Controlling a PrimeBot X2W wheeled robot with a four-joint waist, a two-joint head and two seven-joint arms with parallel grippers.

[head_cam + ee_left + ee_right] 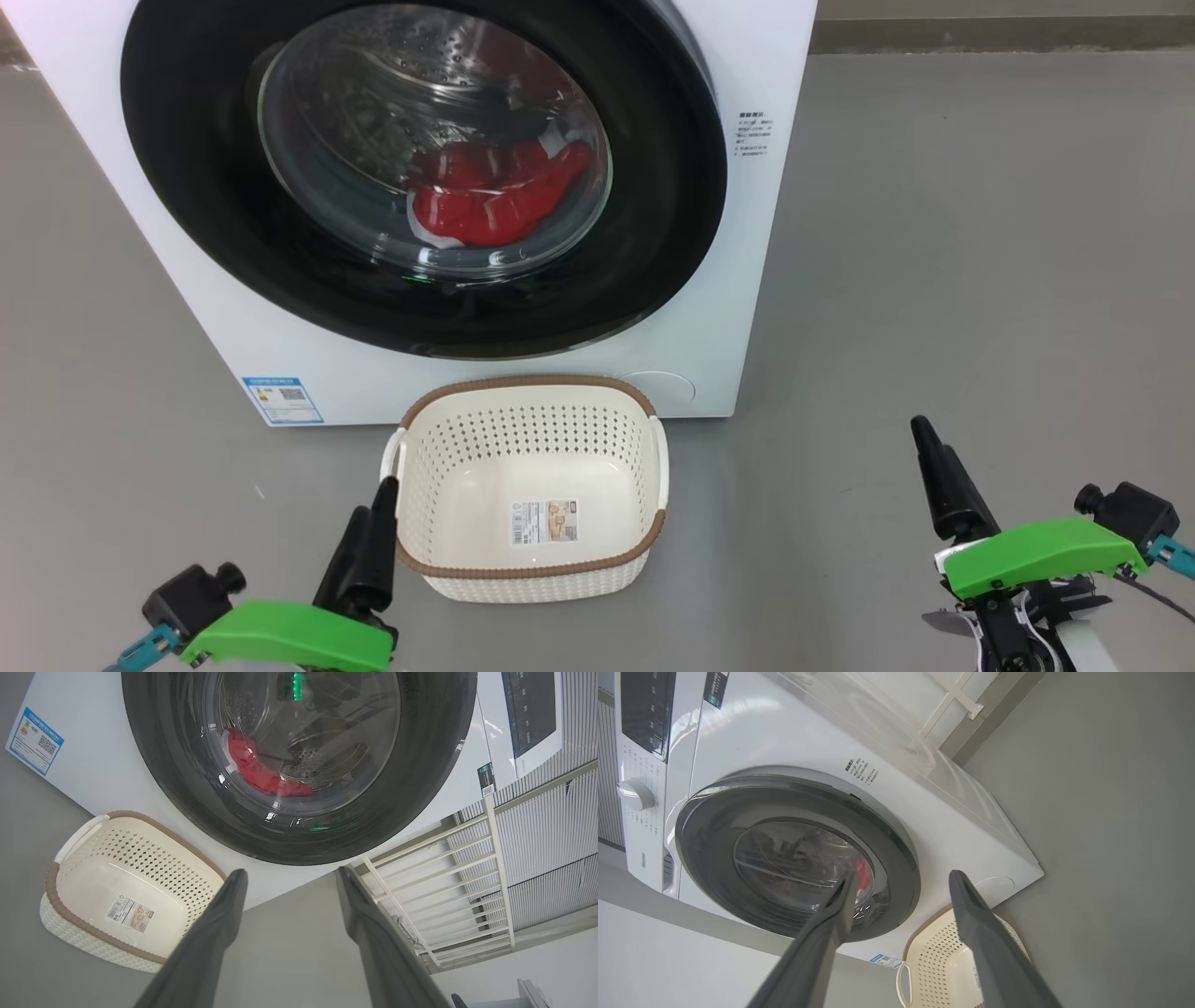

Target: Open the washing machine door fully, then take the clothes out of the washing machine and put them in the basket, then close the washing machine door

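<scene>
The washing machine [747, 308] stands on the grey floor [952, 233], its top cut off by the head view's edge. The washing machine door [187, 205] is shut. Behind its glass [308, 168] the red clothes [495, 196] lie low in the drum [392, 93], blurred by reflections; how many pieces is unclear. The basket [532, 383] sits on the floor just in front of the machine. The left tool [289, 877] hovers by the basket's near left corner, fingers wide apart. The right tool [903, 877], well right of the basket, gapes wide too, gripping nothing.
</scene>
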